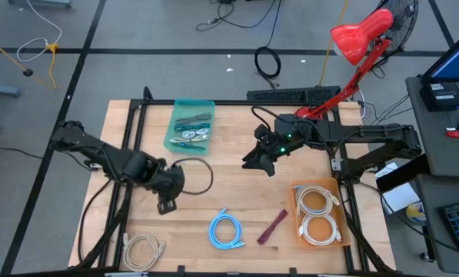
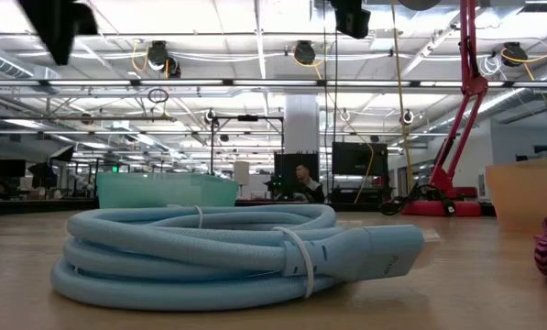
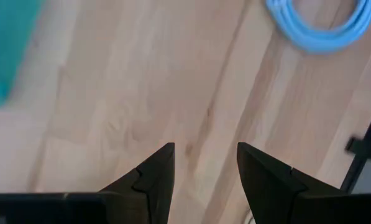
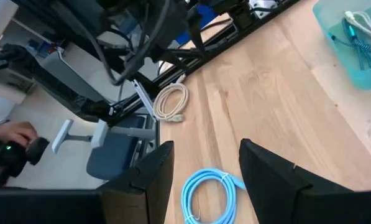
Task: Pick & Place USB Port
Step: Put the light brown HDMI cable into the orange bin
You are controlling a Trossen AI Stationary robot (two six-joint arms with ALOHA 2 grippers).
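Note:
A light blue coiled cable [image 1: 226,231] with a plug lies flat near the table's front edge, large in the low view [image 2: 209,257]. A white coiled cable [image 1: 142,250] lies at the front left, and a dark red bundled cable [image 1: 273,227] lies right of the blue one. My left gripper [image 1: 166,201] points down over bare wood, left of and farther back than the blue cable [image 3: 325,28]; it is open [image 3: 201,171] and empty. My right gripper [image 1: 260,158] hovers open [image 4: 204,168] high over mid-table, tilted toward the blue cable [image 4: 207,190].
A teal tray [image 1: 191,123] with cables stands at the back left. An orange tray [image 1: 319,214] with two white coils sits at the front right. A red desk lamp [image 1: 360,38] rises at the back right. A person's hand [image 4: 11,134] shows beyond the table's front edge.

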